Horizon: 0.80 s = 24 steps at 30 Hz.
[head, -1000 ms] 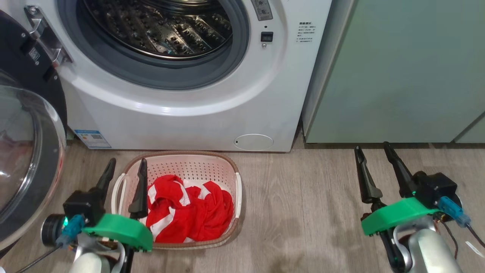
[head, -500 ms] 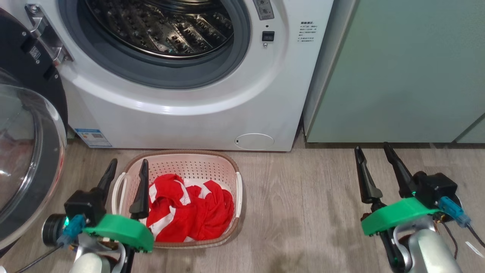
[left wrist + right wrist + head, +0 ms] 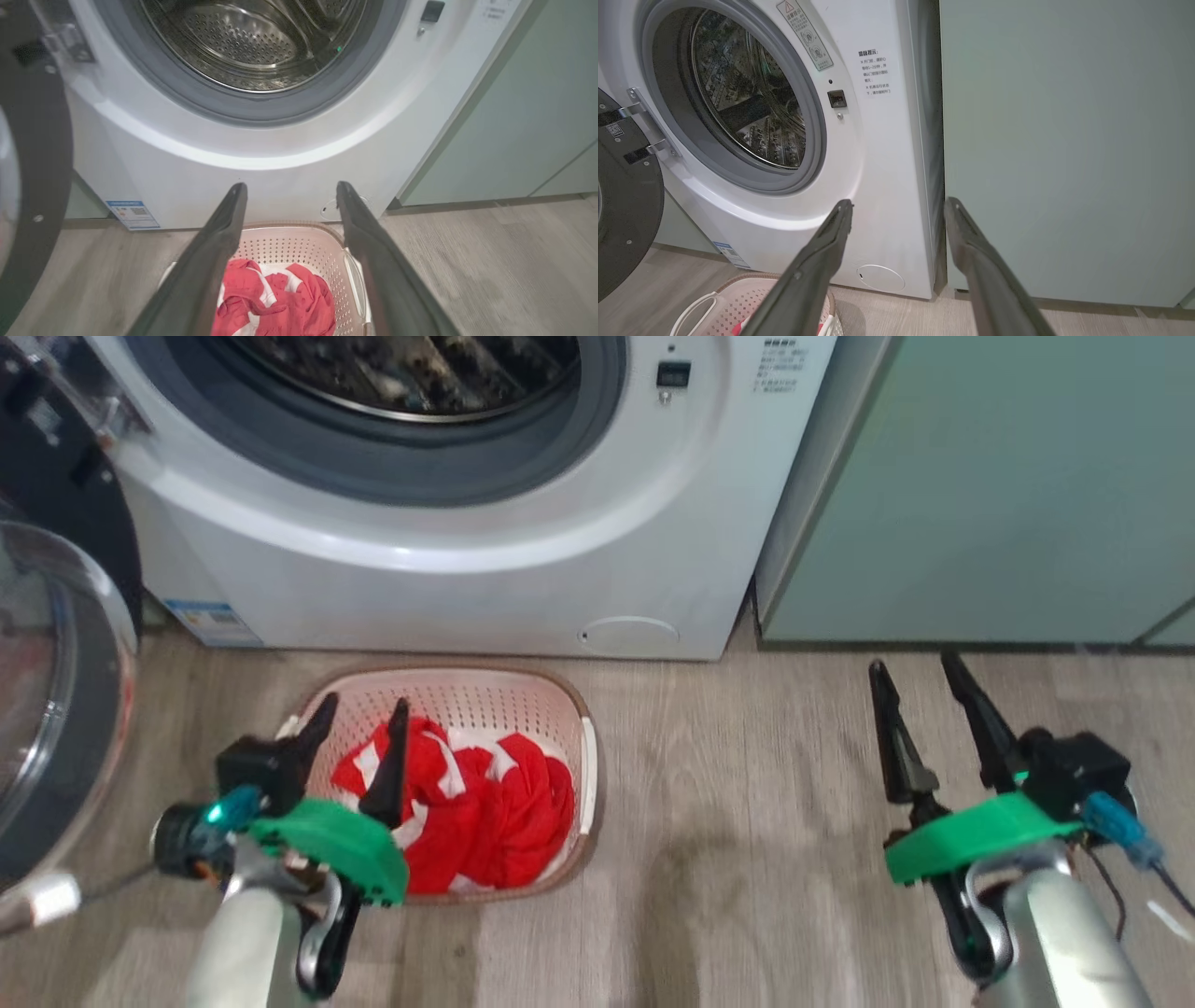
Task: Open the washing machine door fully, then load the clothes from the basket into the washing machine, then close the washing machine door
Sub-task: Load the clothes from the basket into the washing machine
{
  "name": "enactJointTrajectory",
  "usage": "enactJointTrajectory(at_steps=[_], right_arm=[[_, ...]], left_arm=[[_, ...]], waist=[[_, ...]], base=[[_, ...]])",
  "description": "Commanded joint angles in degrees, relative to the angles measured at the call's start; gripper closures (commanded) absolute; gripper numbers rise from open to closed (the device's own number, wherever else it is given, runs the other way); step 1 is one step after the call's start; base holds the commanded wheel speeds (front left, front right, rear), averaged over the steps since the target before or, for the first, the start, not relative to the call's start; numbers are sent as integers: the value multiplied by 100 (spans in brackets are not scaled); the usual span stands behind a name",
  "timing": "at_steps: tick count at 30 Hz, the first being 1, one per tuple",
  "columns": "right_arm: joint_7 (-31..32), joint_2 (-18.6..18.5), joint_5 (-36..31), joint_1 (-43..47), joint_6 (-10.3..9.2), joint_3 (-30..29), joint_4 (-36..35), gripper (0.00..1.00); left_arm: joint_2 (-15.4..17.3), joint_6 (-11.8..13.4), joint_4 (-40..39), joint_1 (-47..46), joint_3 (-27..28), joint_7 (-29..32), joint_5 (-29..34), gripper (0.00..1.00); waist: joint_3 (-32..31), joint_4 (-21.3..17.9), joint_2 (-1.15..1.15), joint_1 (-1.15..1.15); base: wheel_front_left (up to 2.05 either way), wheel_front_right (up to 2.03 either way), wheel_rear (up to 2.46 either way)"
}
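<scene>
Head view first: the washing machine door (image 3: 47, 709) hangs swung wide at 9 o'clock and the washing machine (image 3: 467, 579) gapes at 12, so I'd call step one done and loading in hand. The clothes (image 3: 495, 803) sit bunched in the basket (image 3: 586, 775) at 7 o'clock, on the floor (image 3: 747, 803) just in front of the machine. The left tool (image 3: 363, 705) hovers over the basket's near-left side, fingers spread wide, holding nothing. The right tool (image 3: 913, 663) at 4 o'clock is equally wide and empty, well apart from the basket. Left wrist view: the left tool (image 3: 290, 185) frames the basket's far rim, red pile at 6 o'clock, drum (image 3: 252, 46) at 12. My guess for the next move is to dip down, pinch a deep bunch and stay clear of the perforated wall. The door rim at 9 o'clock is the edge to mind when lifting. Right wrist view: the right tool (image 3: 899, 202) points at the seam between machine and green cabinet (image 3: 1064, 140), with plenty of free floor below.
</scene>
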Motion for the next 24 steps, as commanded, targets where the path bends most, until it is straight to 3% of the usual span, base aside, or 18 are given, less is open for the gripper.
enactJointTrajectory(at_steps=[1,16,24], right_arm=[[-37,2,-9,-254,0,164,-227,0],[-42,2,31,-1051,0,443,-683,0],[-52,2,136,-1444,0,649,-930,0]], left_arm=[[40,-39,-25,-330,137,23,-15,0],[12,-290,3396,-2513,-6,200,-330,0],[145,-390,4714,-3448,12,217,-562,0]], waist=[[209,-36,0,0],[2189,-372,0,0],[3151,-542,0,0]], base=[[0,0,0],[0,0,0],[0,0,0]])
